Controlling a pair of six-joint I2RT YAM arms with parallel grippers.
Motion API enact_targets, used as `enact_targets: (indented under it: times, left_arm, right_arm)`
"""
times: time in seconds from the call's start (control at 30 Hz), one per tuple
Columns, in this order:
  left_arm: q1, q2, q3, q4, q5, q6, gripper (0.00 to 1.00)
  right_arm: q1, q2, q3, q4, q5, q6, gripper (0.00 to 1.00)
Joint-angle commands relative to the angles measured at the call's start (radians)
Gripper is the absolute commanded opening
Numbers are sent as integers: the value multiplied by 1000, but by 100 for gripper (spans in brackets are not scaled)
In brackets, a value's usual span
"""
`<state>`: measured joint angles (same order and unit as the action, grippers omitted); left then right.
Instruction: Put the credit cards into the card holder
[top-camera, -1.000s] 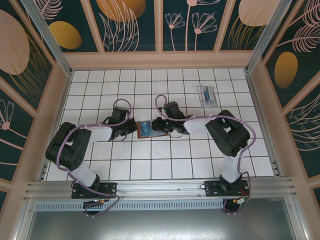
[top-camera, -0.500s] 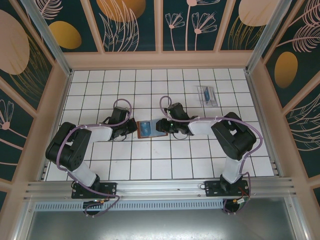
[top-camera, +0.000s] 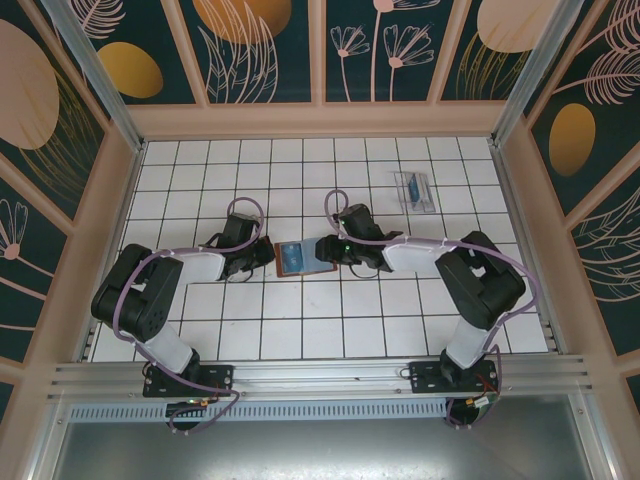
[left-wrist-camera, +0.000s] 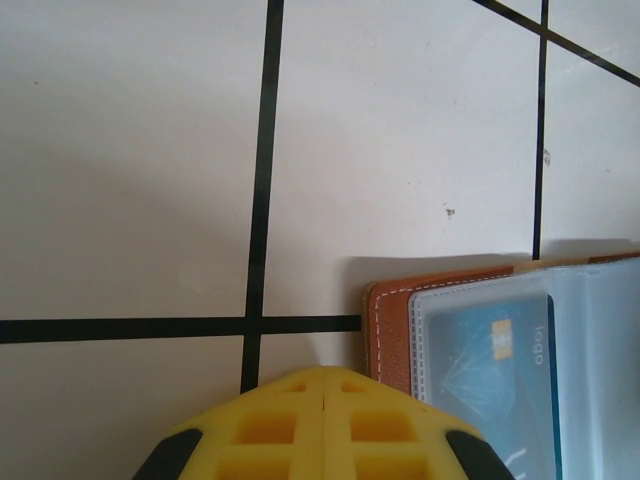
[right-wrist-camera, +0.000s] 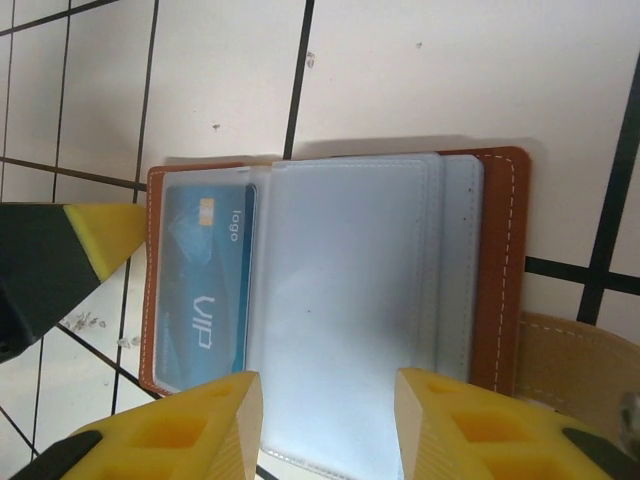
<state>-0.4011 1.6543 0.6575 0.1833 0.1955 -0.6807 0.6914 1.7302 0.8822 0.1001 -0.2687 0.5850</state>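
card holder (top-camera: 303, 257) open flat mid-table — left gripper (top-camera: 267, 258) at its left edge, right gripper (top-camera: 324, 250) at its right. credit cards (top-camera: 414, 190) far right, well apart.

White tiled floor (top-camera: 300, 330), teal floral walls (top-camera: 270, 60)

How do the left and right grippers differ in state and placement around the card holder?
The left gripper has its jaws shut; the right gripper has its jaws apart. The left gripper sits at the card holder corner beside the blue card, while the right gripper has the clear sleeves between its jaws. Both are yellow-tipped and low at the card holder.
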Motion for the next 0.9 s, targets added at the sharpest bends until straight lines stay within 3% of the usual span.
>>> enact_targets:
  times: [0.0, 0.33, 0.87]
  left_arm:
    - [-23, 24, -26, -50, 40, 4, 5]
    - [-22, 32, -21, -63, 40, 6, 5]
    - [-22, 37, -23, -47, 52, -4, 4]
  right_arm:
    - [-3, -9, -27, 3, -8, 9, 40]
    - [5, 54, -29, 43, -46, 27, 39]
    - [11, 86, 10, 56, -87, 19, 18]
